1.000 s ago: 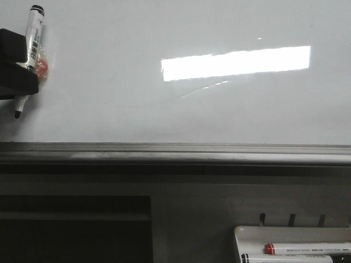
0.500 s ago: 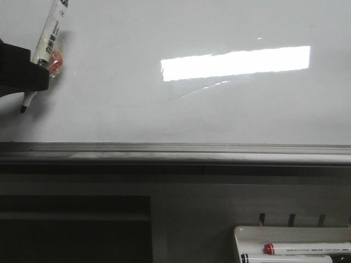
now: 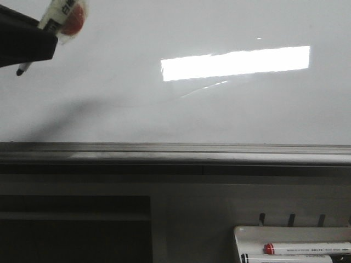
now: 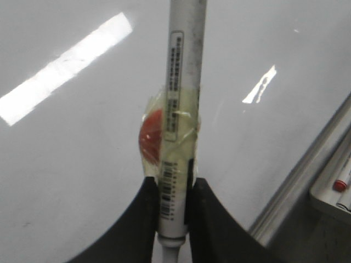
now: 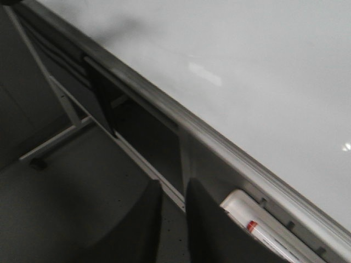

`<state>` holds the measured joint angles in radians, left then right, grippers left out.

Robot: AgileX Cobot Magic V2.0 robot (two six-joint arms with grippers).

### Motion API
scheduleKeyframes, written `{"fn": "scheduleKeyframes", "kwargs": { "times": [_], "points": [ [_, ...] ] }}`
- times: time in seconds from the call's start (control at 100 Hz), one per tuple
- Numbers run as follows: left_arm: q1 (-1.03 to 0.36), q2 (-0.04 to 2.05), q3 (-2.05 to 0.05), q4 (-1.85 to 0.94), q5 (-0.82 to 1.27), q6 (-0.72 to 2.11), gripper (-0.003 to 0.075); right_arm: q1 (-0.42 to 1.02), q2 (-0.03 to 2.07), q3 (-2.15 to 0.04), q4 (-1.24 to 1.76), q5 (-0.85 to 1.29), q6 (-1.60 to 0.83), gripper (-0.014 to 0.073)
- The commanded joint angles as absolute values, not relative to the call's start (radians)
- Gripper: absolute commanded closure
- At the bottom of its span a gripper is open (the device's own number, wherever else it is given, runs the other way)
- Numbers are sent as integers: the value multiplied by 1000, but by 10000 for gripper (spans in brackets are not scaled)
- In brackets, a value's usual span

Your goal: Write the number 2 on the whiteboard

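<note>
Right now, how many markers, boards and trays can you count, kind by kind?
Markers: 3, one in the left gripper, marker, plus red-capped marker and black-capped marker in the tray.
Whiteboard: 1, no numeral visible.
Marker tray: 1.
Total: 5.

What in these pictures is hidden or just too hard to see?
- Front view: the left claw runs off the picture's edge; the marker is cut off at the top.
- Front view: whether the marker's tip touches the whiteboard cannot be told.
- Left wrist view: the marker's tip is hidden below the fingers.
- Marker label print: too small to read.
- Right wrist view: the tray is cut off by the picture's edge.
</note>
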<state>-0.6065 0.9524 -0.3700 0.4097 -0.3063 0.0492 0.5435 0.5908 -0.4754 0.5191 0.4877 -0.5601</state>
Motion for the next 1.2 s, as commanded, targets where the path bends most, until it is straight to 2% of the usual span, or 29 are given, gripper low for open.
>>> {"fn": "scheduleKeyframes", "kwargs": {
  "times": [0.0,0.01,0.04,0.09,0.24,0.45,0.98,1.09,1.14,1.19],
  "points": [
    [-640,938,-381,462,-371,42,741,611,648,-550,555,385,-596,247],
    [-647,938,-381,475,-371,42,741,622,656,-556,555,377,-596,206],
    [-665,938,-376,514,-373,42,741,650,679,-570,555,367,-596,165],
    [-687,938,-370,568,-373,42,741,680,707,-596,555,358,-602,134],
    [-747,938,-364,618,-373,42,741,760,809,-659,555,337,-628,162],
    [-752,938,-364,650,-373,42,741,855,928,-726,555,271,-664,165],
    [-752,938,-358,684,-375,42,741,921,1089,-806,553,146,-672,169],
    [-752,938,-358,684,-377,42,741,921,1102,-806,553,142,-672,250],
    [-752,938,-358,684,-377,42,741,921,1102,-806,553,136,-672,333],
    [-752,938,-358,684,-377,42,741,921,1102,-806,553,136,-672,477]
  ]
}}
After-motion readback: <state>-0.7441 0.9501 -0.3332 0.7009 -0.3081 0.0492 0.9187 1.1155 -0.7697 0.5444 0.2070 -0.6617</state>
